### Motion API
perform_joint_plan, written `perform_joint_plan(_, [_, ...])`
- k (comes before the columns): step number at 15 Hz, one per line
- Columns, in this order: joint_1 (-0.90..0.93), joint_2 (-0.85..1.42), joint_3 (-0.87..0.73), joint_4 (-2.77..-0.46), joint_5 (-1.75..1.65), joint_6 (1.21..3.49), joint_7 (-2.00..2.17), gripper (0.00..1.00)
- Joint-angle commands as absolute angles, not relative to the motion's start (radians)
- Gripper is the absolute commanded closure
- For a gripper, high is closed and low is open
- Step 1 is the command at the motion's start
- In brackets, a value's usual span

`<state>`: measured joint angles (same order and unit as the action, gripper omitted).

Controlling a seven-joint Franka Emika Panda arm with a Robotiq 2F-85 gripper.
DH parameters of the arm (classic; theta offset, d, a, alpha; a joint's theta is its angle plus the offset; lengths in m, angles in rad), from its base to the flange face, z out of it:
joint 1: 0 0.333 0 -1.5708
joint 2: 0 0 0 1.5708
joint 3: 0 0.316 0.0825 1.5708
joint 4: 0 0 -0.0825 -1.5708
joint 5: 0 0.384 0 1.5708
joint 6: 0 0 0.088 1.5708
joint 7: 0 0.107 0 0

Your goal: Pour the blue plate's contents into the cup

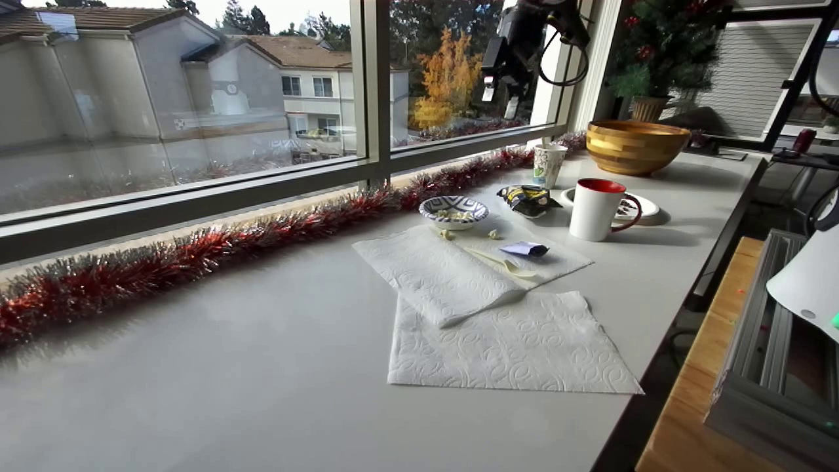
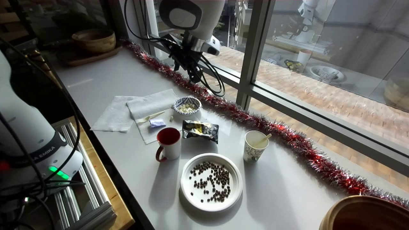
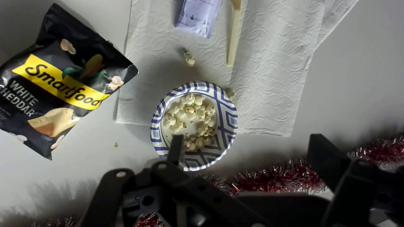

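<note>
The blue plate (image 3: 226, 121), a small round dish with a blue-and-white pattern, rests on the counter, partly over a paper towel's edge; popcorn (image 3: 190, 108) lies inside it. It also shows in both exterior views as the patterned dish (image 1: 452, 202) near the window. The cup, a white mug (image 1: 588, 213) with a red inside and handle, stands upright on the counter; the wrist view does not include it. High above the counter hangs my gripper (image 3: 246, 140), open, nothing between its fingers. In the wrist view one fingertip (image 3: 176, 146) overlaps the dish's edge, the other lies off to its right.
Tinsel (image 2: 223, 108) runs along the window side. Around the mug are a black snack bag (image 2: 200, 131), a white plate (image 2: 237, 191) of dark beans and a paper cup (image 2: 254, 151). Paper towels (image 1: 459, 282) carry a utensil and purple packet (image 1: 524, 248). A wooden bowl (image 1: 636, 151) stands farther along.
</note>
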<state>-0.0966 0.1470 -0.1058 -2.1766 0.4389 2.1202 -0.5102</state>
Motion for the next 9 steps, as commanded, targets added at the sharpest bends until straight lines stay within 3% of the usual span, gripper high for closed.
perform_joint_plan(1, [-0.129, 0.262, -0.068, -2.142, 0.521, 2.258, -0.604, 0.0])
perform_joint_plan(9, [-0.145, 0.285, -0.043, -2.146, 0.467, 2.302, -0.57, 0.0])
